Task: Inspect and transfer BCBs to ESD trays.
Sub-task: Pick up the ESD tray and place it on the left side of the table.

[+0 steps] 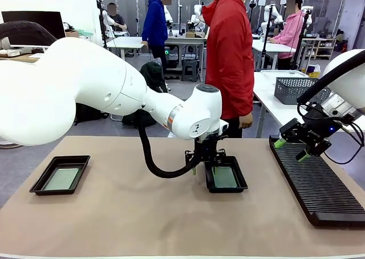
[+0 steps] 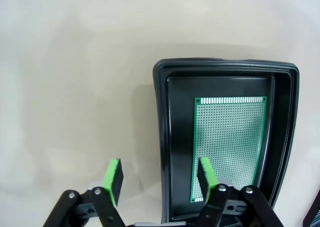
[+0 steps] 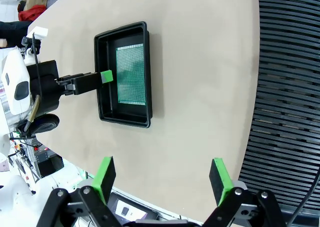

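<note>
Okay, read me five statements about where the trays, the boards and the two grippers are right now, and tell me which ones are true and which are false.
1. Each black tray holds a board. True: the left tray holds one board, the middle tray another board.
2. The left gripper straddles the middle tray's wall. True: one pad is outside it, one is over the board inside.
3. The right gripper grips a board. False: its jaws are open and empty, above the ribbed rack.
4. The ribbed rack is full of boards. False: its visible slots are bare.
5. The person's hand rests on the middle tray. False: it hangs at the person's side.
</note>
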Controlling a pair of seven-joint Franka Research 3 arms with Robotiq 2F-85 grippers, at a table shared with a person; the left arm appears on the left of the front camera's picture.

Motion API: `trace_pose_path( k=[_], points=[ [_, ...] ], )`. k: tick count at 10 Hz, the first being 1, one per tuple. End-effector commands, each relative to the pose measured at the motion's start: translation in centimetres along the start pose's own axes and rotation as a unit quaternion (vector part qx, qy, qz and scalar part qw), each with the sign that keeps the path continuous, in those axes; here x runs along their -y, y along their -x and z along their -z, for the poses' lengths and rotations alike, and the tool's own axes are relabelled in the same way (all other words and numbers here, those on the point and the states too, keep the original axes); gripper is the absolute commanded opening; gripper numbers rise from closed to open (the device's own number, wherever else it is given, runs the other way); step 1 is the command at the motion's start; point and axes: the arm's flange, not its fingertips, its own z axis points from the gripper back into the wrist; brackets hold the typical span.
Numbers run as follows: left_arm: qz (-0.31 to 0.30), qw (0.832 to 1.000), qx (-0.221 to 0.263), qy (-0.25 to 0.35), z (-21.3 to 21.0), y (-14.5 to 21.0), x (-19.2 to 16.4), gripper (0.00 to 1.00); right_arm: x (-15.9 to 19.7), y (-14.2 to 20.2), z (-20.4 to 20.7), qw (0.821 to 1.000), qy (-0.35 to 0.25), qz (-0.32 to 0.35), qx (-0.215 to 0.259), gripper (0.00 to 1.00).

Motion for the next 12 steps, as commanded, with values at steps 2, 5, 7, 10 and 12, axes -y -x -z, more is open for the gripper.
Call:
trace_pose_path(
  k=[2,5,7,10,12],
  points=[
    [0.005,1.0,0.004,0.019,0.1,-0.4,-0.7,0.66,-0.2,-0.1,0.0,1.0,-0.001,0.013,0.002,1.0],
    [0.005,1.0,-0.002,0.016,0.2,-0.8,-0.9,0.46,-0.2,-0.1,0.0,1.0,-0.001,0.013,0.002,1.0],
    [0.006,1.0,-0.005,0.017,0.3,-1.1,-1.0,0.31,-0.2,-0.1,0.0,1.0,-0.001,0.013,0.002,1.0],
    [0.007,1.0,-0.005,0.018,0.3,-1.3,-0.9,0.05,-0.2,-0.1,0.0,1.0,-0.001,0.013,0.002,1.0],
    [0.01,1.0,-0.005,0.023,0.3,-1.4,-0.9,0.0,-0.2,-0.1,0.0,1.0,-0.001,0.013,0.002,1.0]
  ],
)
